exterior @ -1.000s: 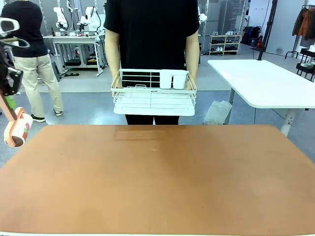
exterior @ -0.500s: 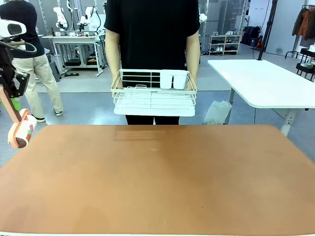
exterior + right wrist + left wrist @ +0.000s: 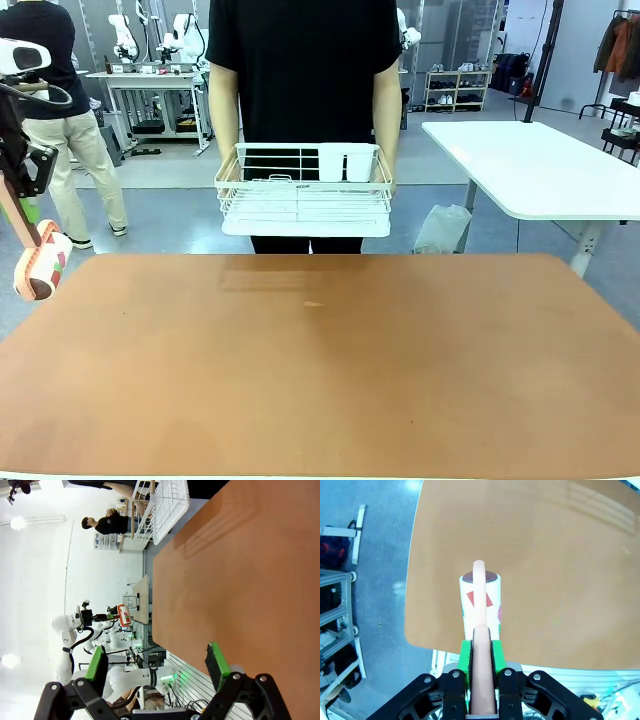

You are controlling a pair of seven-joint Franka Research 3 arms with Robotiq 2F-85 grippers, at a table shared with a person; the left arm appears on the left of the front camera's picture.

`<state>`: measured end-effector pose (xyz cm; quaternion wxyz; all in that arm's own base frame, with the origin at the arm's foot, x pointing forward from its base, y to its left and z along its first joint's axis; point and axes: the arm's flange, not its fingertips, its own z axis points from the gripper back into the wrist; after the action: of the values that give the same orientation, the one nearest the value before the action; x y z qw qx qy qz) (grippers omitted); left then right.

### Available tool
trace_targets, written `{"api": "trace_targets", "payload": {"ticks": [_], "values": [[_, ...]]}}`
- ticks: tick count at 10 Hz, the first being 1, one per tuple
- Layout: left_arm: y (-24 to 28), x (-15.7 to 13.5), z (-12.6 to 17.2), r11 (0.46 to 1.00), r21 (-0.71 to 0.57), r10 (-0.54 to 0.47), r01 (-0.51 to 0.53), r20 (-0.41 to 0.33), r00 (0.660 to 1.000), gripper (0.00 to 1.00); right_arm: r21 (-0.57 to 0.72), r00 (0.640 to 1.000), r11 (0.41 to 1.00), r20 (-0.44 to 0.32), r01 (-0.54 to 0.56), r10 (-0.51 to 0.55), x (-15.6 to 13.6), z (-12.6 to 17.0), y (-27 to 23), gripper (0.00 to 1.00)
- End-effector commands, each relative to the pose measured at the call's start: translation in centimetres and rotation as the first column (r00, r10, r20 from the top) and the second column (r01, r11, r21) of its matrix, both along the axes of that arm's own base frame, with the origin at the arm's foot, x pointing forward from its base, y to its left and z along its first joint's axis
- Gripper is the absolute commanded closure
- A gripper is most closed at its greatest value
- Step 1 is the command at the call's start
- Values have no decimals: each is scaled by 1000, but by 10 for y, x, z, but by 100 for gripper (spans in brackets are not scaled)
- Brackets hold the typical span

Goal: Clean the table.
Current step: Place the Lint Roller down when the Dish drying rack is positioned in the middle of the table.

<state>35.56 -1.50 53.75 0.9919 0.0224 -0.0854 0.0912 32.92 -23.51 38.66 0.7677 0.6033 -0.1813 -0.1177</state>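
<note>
My left gripper clamps a peach-handled, patterned white roller; right gripper agape. Next I'd lower it onto the terracotta table.

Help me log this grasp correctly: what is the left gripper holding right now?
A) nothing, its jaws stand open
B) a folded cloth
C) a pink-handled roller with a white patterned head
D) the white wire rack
C: in the left wrist view the left gripper is shut with its green pads on the pink handle of the roller, whose white head with red diamonds sticks out beyond the fingers.
</note>
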Motion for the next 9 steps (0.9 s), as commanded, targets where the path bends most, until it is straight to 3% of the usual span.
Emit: {"api": "trace_targets", "payload": {"ticks": [1, 9], "values": [[0, 1, 5, 1000, 5, 14, -14, -8, 1000, 79, 1, 1000, 1000, 11, -5, 5, -1, 2, 0, 0], [0, 1, 5, 1000, 5, 14, -14, -8, 1000, 79, 1, 1000, 1000, 11, -5, 5, -1, 2, 0, 0]]}}
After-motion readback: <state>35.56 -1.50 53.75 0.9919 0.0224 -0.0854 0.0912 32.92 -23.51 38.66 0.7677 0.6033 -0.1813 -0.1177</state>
